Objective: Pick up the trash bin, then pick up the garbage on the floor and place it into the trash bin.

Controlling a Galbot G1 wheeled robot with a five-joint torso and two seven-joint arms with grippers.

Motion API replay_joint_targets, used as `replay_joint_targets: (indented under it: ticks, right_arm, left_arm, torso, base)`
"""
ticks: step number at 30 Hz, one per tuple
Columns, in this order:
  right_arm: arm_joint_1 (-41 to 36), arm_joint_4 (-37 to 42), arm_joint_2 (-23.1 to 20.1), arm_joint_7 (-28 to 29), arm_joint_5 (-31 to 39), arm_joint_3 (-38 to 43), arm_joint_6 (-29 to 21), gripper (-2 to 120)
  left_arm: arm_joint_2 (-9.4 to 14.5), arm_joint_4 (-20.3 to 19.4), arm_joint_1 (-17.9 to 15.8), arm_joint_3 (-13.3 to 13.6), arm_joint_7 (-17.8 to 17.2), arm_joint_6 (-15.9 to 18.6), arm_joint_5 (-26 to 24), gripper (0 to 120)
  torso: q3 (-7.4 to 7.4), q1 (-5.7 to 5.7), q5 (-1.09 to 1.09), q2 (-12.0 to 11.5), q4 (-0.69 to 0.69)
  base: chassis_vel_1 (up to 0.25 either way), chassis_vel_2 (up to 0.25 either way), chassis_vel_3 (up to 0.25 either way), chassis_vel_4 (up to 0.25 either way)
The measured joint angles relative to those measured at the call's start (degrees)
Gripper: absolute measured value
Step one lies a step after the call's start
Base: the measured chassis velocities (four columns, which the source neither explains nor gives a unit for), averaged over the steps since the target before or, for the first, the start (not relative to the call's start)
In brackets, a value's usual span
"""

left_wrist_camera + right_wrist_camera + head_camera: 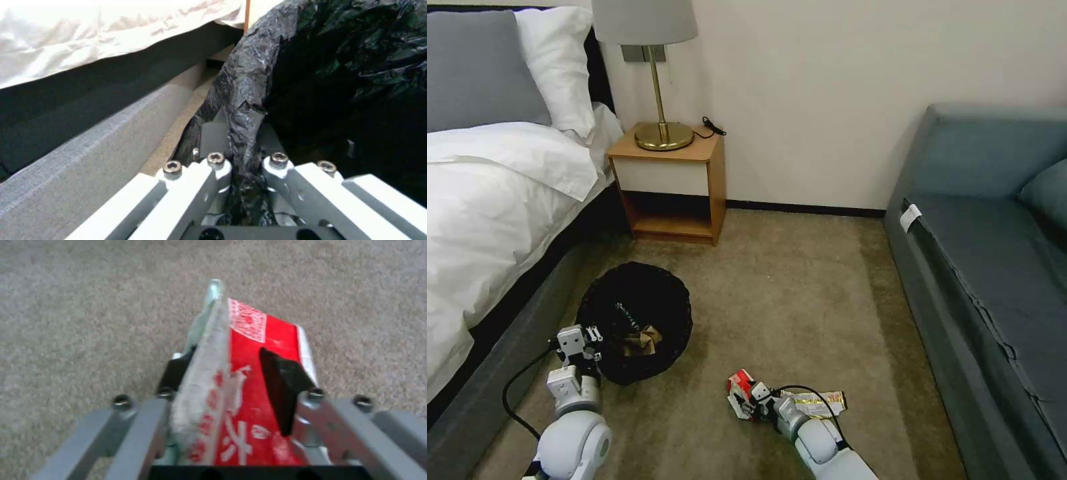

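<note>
Red-and-white snack packet (249, 373) is sitting low over the carpet (800, 287), flattened between the right gripper's (746, 399) pinching black pads, glossy film creasing at its edge. Gold-silver foil wrapper (820, 402) is lying just beside that wrist. Left gripper (587, 341) is clamping the trash bin's (634, 320) rim, crinkly black bag bunching between its fingers, likely keeping the mouth steady for the drop. Crumpled brown paper bag (642, 340) is resting inside. Bin is standing near the bed (494, 200), by the wooden nightstand (670, 187).
</note>
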Motion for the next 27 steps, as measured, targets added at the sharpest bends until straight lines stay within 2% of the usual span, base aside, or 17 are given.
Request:
replay_joint_targets:
  ticks: [2, 9, 27]
  right_arm:
    - [0.0, -0.1, 0.1, -0.1, -0.2, 0.1, 0.2, 30]
    - [-0.3, 0.0, 0.5, -0.5, -0.8, 1.4, 0.8, 0]
    - [-0.3, 1.1, 1.9, -1.0, -0.8, 6.7, 1.9, 0]
  left_arm:
    - [0.0, 0.1, 0.0, 0.0, 0.0, 0.0, 0.0, 2]
    - [0.3, 0.4, -0.3, 0.1, 0.0, -0.2, -0.5, 2]
    - [1.7, 0.9, 0.1, -0.1, 0.2, -1.3, -1.9, 2]
  torso:
    - [0.0, 0.0, 0.0, 0.0, 0.0]
    - [0.0, 0.0, 0.01, 0.0, 0.01]
    - [0.01, 0.0, 0.05, 0.0, -0.01]
  base:
    - [0.0, 0.0, 0.0, 0.0]
    - [0.0, 0.0, 0.0, 0.0]
    - [0.0, 0.0, 0.0, 0.0]
